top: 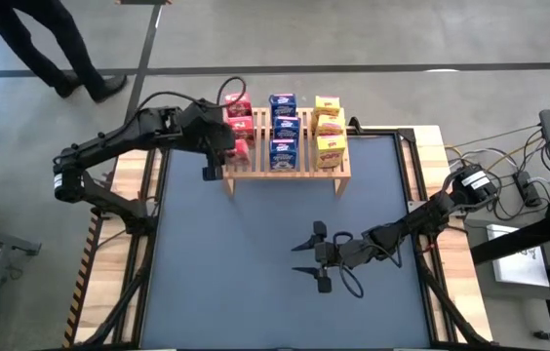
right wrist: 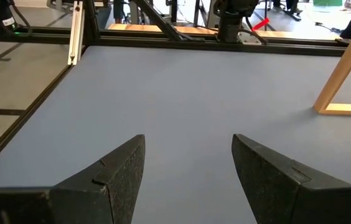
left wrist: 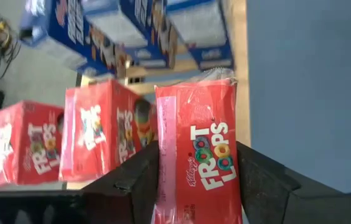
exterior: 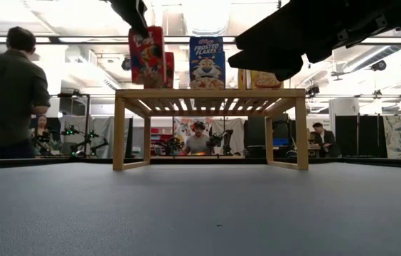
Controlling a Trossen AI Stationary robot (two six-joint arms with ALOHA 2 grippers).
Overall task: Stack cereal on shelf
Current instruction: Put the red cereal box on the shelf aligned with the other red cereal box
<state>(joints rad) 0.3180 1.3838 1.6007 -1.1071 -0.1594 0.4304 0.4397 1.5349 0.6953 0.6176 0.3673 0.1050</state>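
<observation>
The wooden shelf [top: 299, 168] stands at the far side of the mat, with red, blue and yellow cereal boxes in three rows on top. My left gripper [top: 231, 146] is at the shelf's near left corner, shut on a red Froot Loops box [left wrist: 203, 155]. Two more red boxes [left wrist: 101, 137] stand behind it, with the blue row [top: 283, 127] and the yellow row [top: 329, 127] beside them. In the low view the held box [exterior: 147, 55] is at the shelf's top [exterior: 207, 92], slightly tilted. My right gripper [top: 314, 255] is open over the mat, holding nothing. My left gripper pinches the red box between its two fingers [left wrist: 139, 177], one on each narrow side [left wrist: 163, 162]. The fingers come from above, slanting in from the table's left. The box stands nearly upright, slightly tilted, its lower end at the shelf's slats; whether it rests there I cannot tell.
The dark grey mat [top: 255, 263] stretches bare in front of the shelf. Cables and equipment [top: 519, 185] lie past the table's right edge. People stand and sit in the room beyond the table [exterior: 8, 92].
</observation>
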